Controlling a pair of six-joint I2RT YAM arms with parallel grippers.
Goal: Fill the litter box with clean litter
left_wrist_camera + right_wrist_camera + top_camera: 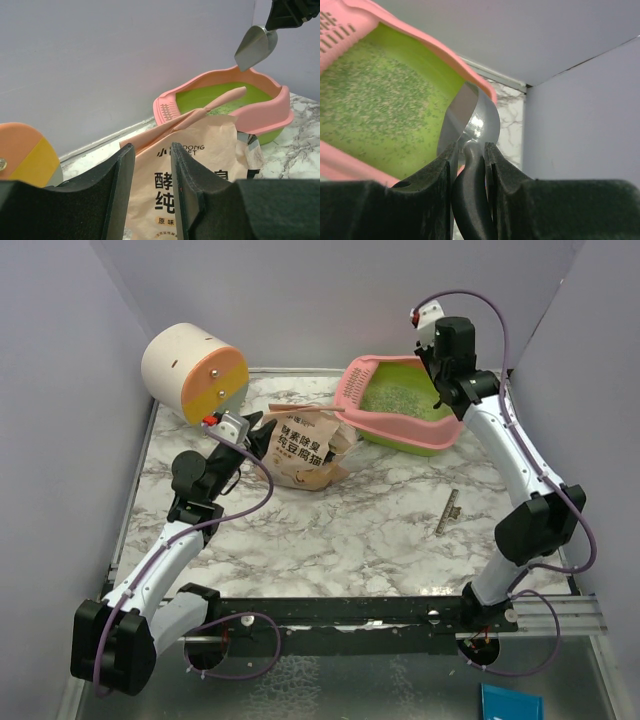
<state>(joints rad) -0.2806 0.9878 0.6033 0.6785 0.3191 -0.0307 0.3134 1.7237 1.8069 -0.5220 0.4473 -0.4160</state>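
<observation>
Litter box [447,433]: a rounded rectangular tray is seen, with a pink rim, slotted at its left end, and a lime-green inner basin.
Place of the litter box: it is set at the far side of the counter [350,530], right of the middle, close to the back wall.
Clean litter [375,100]: small pale green-grey granules are spread thinly over the basin floor, and the green shows through between them.
Bag [200,170]: a beige paper bag is propped just left of the litter box, its twisted top reaching toward the pink rim.
Writing on the bag: the letters "DONG" can be read, partly covered, with large Chinese characters below and "原味" in small print; the rest cannot be made out.
Left gripper [152,150]: its fingers are parted at the bag's left edge, with the bag seen in the gap; whether the bag is pinched cannot be told.
Right gripper [471,147]: it is pressed onto the black handle of a metal scoop [470,120].
Scoop: its bowl is held above the right end of the litter box, over the rim.
Cylinder [195,373]: a cream-and-orange drum is laid at the far left corner.
</observation>
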